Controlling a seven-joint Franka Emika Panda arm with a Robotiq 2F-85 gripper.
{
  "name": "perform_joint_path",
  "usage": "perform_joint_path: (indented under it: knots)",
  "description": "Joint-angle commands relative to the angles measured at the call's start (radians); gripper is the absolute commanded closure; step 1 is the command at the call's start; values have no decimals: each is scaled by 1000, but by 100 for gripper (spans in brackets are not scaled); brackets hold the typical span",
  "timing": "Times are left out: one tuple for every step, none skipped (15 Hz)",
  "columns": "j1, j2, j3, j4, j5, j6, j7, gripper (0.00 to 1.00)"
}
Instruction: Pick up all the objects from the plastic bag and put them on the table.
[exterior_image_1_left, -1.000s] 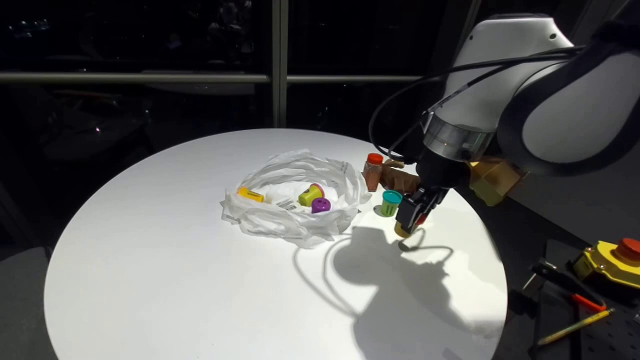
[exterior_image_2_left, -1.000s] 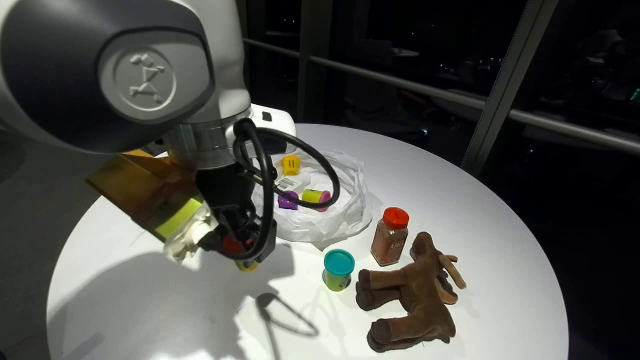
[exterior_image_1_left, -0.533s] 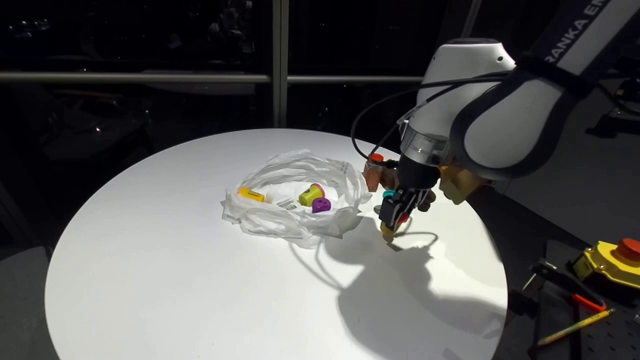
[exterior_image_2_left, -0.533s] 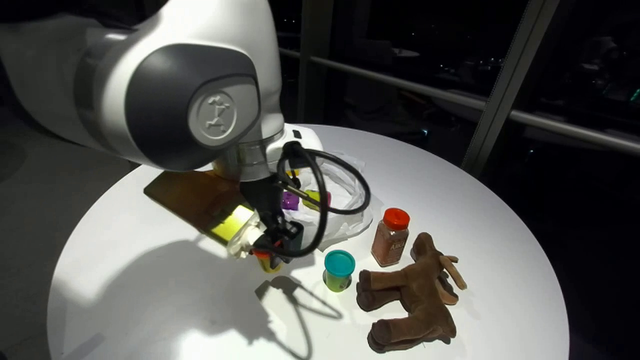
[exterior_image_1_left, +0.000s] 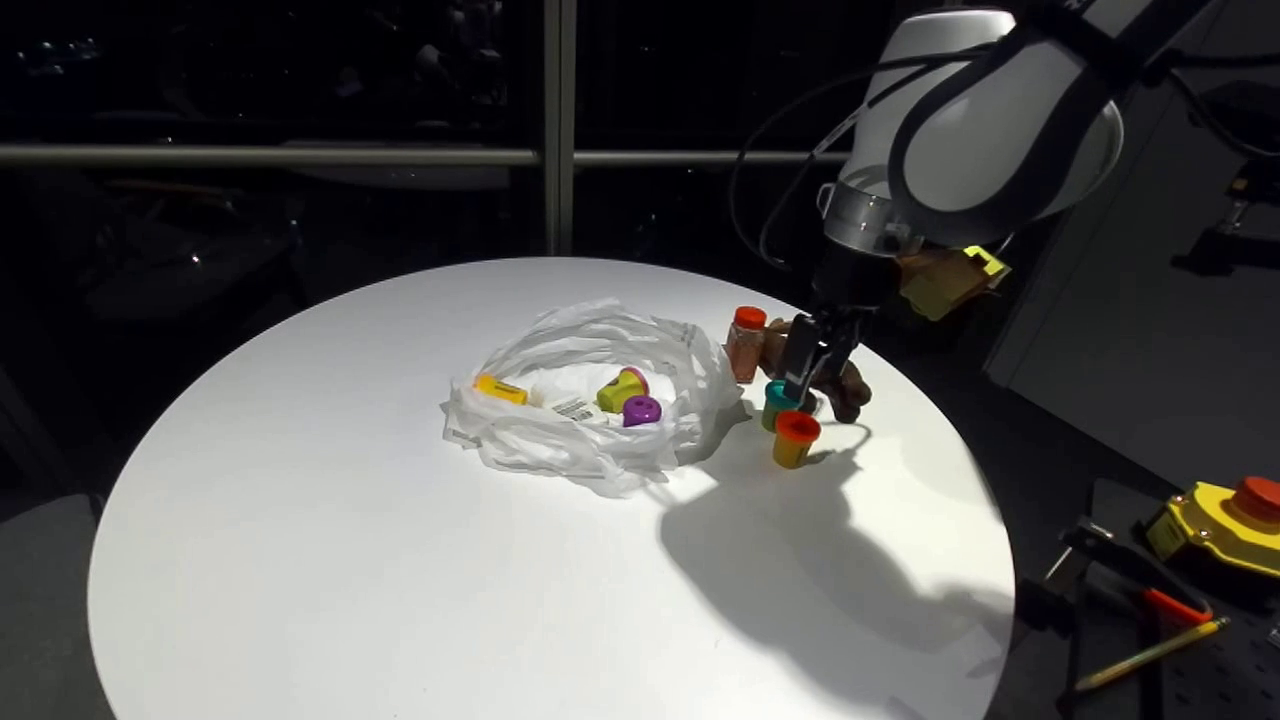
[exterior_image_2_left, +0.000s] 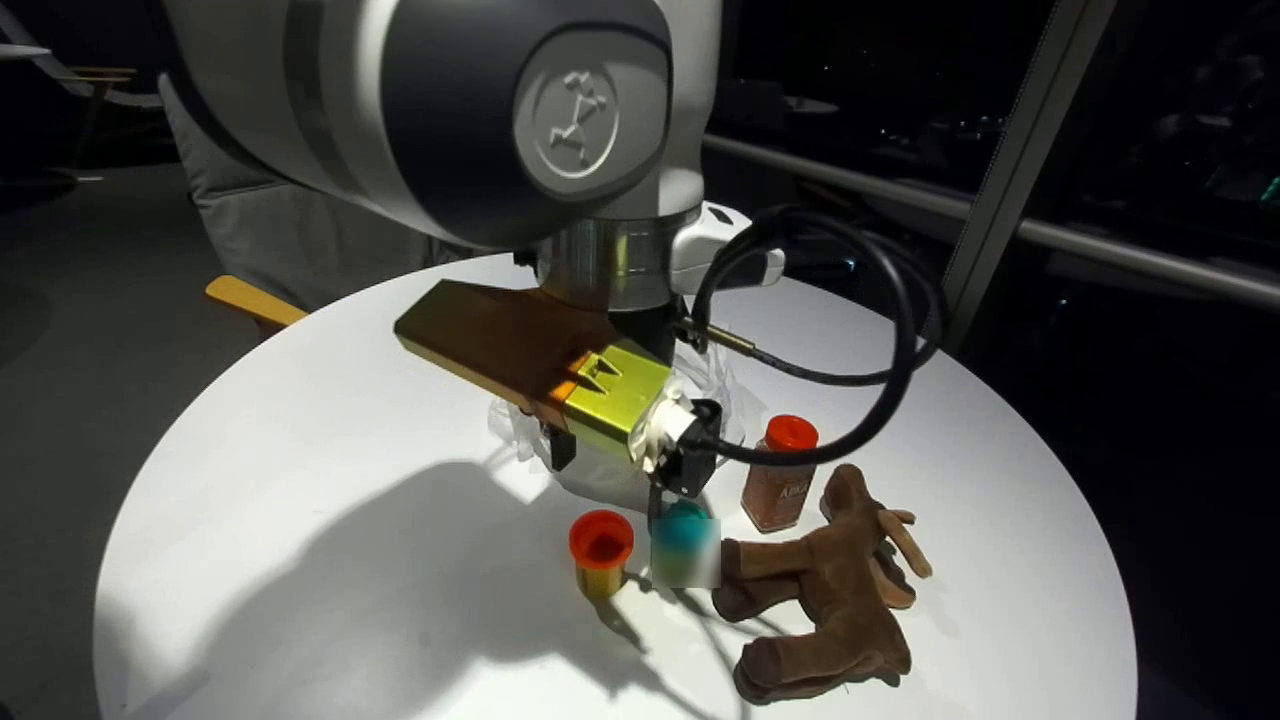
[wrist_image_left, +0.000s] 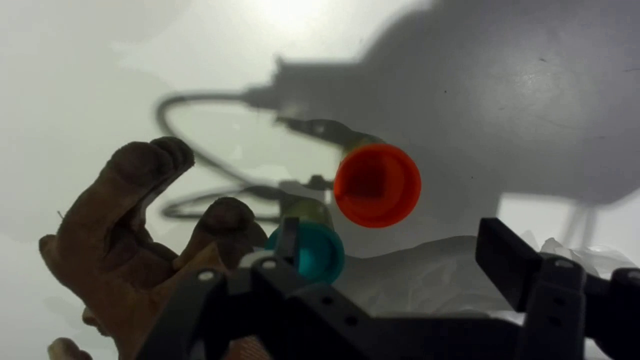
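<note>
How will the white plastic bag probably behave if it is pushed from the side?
The plastic bag would probably crumple rather than stay stiff, since it looks thin and wrinkled. So thin, it also seems light and may slide on the smooth-looking table. The lime tub inside might roll, as it looks round and lies tipped.

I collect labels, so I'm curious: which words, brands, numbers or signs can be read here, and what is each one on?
"KA": end of a word on the red-capped bottle; the letters before it are too blurred.
No words, just a round emblem on the robot arm.
Barcode-like label inside the plastic bag: too small to read.
Dark marks on the yellow block: too small to read.
No numbers are readable.
</note>
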Motion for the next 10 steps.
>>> perform_joint_path:
  knots:
    - [-24,-75,44,-1,68,-101,-96,0]
    - [-18,-96,49,0,83,-118,-108,0]
    - [-10,-115,51,2,88,-136,-112,0]
    - [3,-135,54,8,90,-169,-101,0]
    - [21,-152,54,17,85,-206,-71,0]
    - [34,-162,61,47,98,-280,-49,0]
    - [44,-169,63,68,105,-331,-39,0]
    - [55,-168,66,104,114,-392,-29,0]
    - [66,-171,70,139,119,-491,-23,0]
    - [61,-155,52,80,93,-366,-43,0]
